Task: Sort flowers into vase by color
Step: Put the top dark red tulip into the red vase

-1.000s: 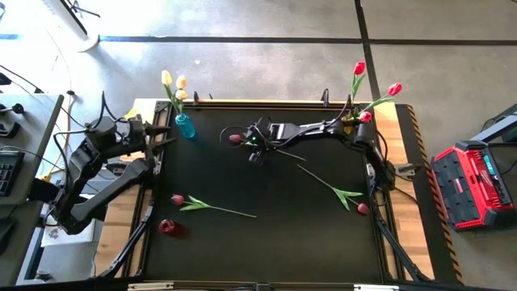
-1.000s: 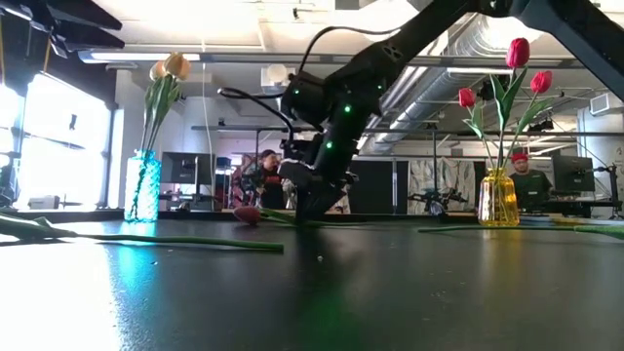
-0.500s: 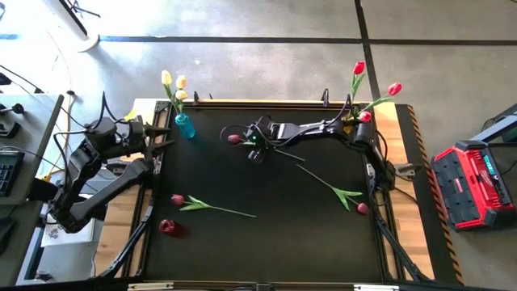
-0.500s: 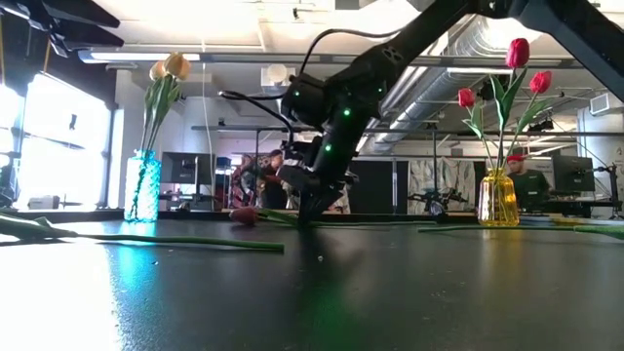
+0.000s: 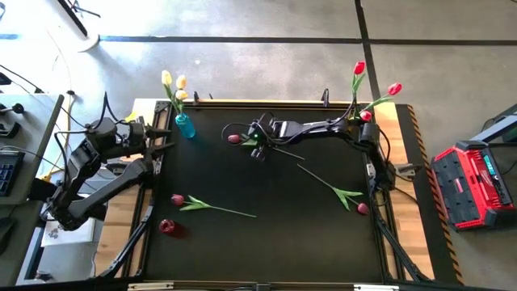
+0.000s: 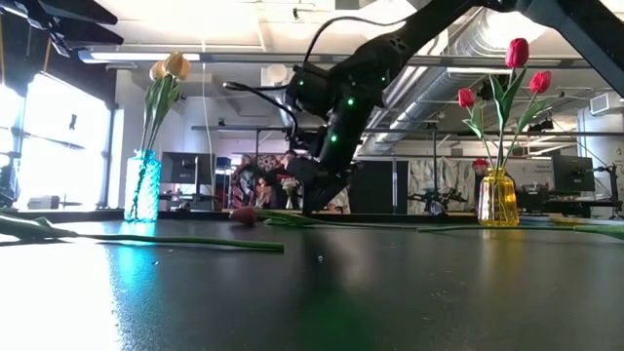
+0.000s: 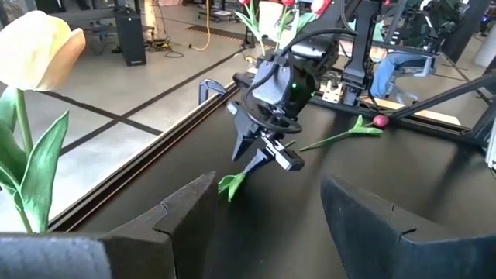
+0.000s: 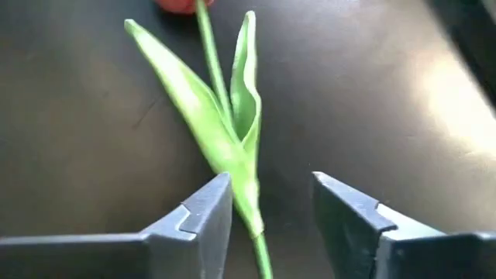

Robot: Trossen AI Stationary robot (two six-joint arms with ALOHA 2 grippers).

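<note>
Reaching across the matte black worktop toward its 12 o'clock edge, the right end effector hangs low over a tulip lying flat there, its dark pink head pointing to 9 o'clock. In the right wrist view the two dark, blocky fingers stand parted on either side of the thin green stem, just where two smooth, pointed, blade-shaped leaves fork away; nothing is pinched between them yet. From table height, the same end effector tilts down with its tips close to the glossy surface beside the flower's head.

At 11 o'clock a slim blue glass vase with a ribbed look holds cream-yellow tulips upright. At 1 o'clock a yellow glass vase, rounded and translucent, holds red tulips on long stems.

Two more flowers lie loose. One pink-headed tulip rests at 8 o'clock with its stem running toward the centre. A second lies at 4 o'clock, head near the worktop's right rim. A small dark red glass vase sits alone at 7 o'clock.

The left end effector waits at the 10 o'clock edge, its chunky fingers spread apart and holding nothing.
</note>
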